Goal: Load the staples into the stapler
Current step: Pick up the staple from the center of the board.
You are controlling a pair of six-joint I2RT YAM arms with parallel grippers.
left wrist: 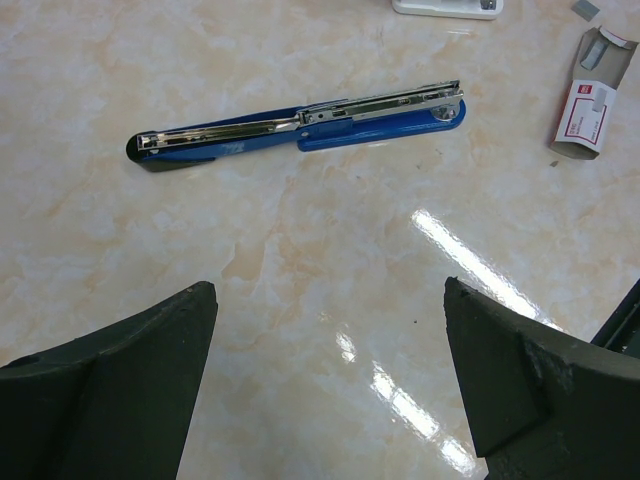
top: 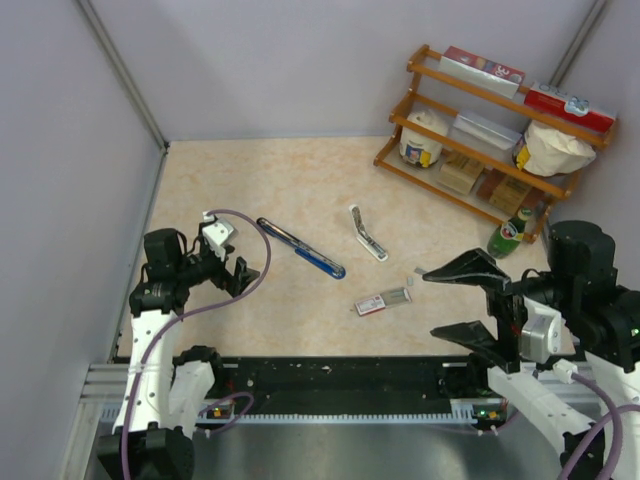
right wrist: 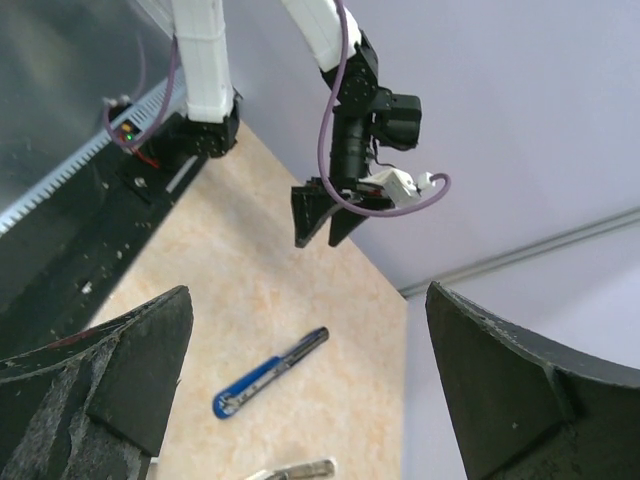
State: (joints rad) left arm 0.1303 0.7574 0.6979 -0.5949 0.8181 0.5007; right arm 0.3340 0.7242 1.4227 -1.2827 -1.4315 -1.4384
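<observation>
Black left fingers [left wrist: 110, 385] fill the bottom of the left wrist view. They stand wide open, with only bare counter [left wrist: 300, 300] between them. Ahead of them and well apart, the blue stapler [left wrist: 300, 132] lies on the counter, opened out flat in one long line with its metal channel facing up. Further to the right lies the red-and-white staple box [left wrist: 585, 115] with its grey tray [left wrist: 607, 48] sticking partly out; whether staples are in the tray I cannot tell. The right fingers [right wrist: 520, 390] are spread wide too and hold nothing, raised over the near right part of the counter, far from the stapler. Only the top view shows the wooden rack [top: 470, 110] in the far right corner, with boxes and bags on its shelves, and a green bottle [top: 508, 235] just beside its near end. A white stapler [top: 367, 233] lies between the blue one and the rack.
</observation>
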